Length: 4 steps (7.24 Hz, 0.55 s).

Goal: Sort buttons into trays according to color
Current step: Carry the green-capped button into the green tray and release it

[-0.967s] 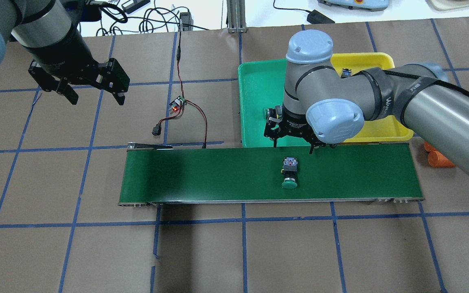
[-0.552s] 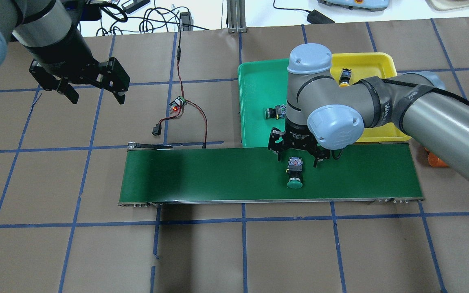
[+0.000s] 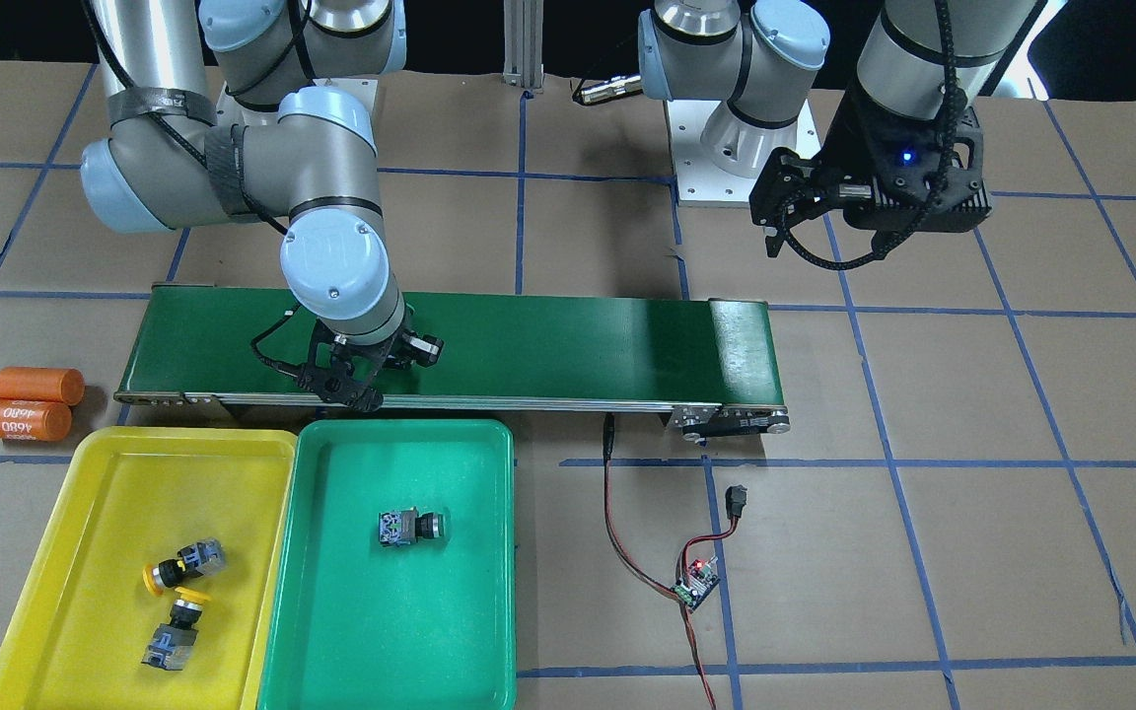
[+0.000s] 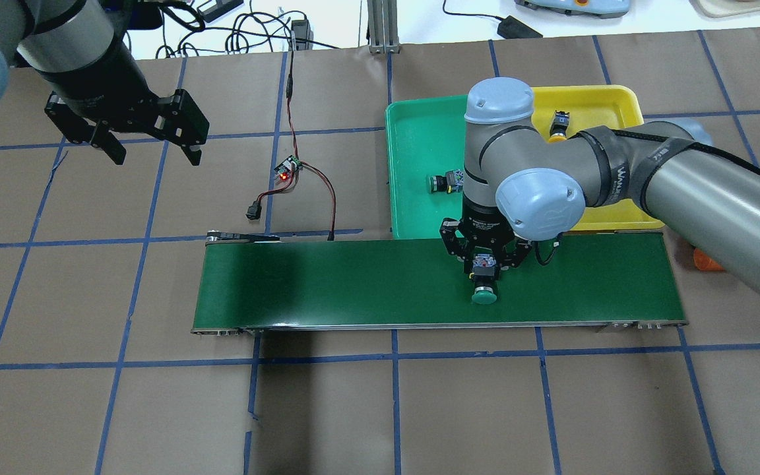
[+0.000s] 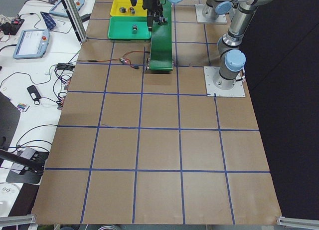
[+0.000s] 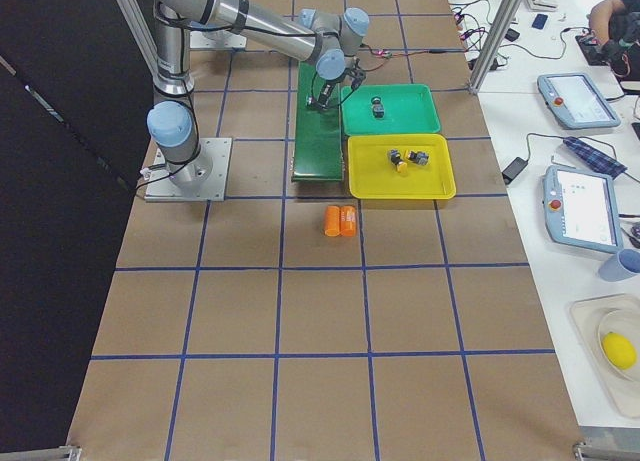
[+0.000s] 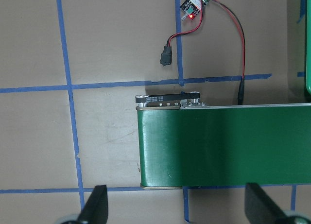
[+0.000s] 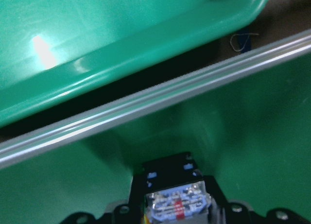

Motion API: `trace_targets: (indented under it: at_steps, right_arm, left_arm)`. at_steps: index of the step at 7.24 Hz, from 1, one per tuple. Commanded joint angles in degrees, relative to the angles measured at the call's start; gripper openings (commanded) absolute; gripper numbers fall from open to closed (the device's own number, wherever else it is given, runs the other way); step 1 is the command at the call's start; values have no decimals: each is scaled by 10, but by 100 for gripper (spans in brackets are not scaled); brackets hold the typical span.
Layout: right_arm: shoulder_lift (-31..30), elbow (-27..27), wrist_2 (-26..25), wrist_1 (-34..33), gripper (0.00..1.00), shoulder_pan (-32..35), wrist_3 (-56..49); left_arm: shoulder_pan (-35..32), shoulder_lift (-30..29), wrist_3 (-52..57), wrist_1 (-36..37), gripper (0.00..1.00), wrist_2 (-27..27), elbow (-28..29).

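the left gripper point(image 4: 156, 157) hangs spread open over bare table, well apart. past a circuit board point(image 4: 289, 168) with a red light, a green-capped button point(image 4: 485, 296) lies on its side on the conveyor belt point(image 4: 327, 284), with the right gripper's jaws close on either side of its switch block; whether they grip it cannot be told. behind, the green tray point(image 4: 413, 145) holds another green button point(image 4: 441, 183); the yellow tray point(image 4: 617, 99), partly hidden by the right arm point(image 4: 716, 185), two yellow buttons point(image 4: 558, 125).

The left arm point(image 4: 70, 46) hangs high over the table's left end, its left gripper point(image 4: 154, 153) pointing down with jaws spread wide. The right arm point(image 4: 716, 191) stretches in from the table's right end, wrist vertical. Its right gripper point(image 4: 487, 265) sits low with jaws close on either side of a green button point(image 4: 485, 295); whether they grip it cannot be told.
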Motion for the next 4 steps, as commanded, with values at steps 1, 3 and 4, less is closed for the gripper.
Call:
trace_targets:
  at_steps: [1,3,4]
  right_arm:
    - [-6,-17,1,-1,0,-1,3]
    - [-36,-55,3,-34,0,5,-2]
    - [-35,-64,1,-78,0,5,-4]
  left_arm:
    - [0,-2,0,0,100,-1,4]
    - [3,2,0,0,100,-1,2]
    - [3,3,0,0,100,-1,4]
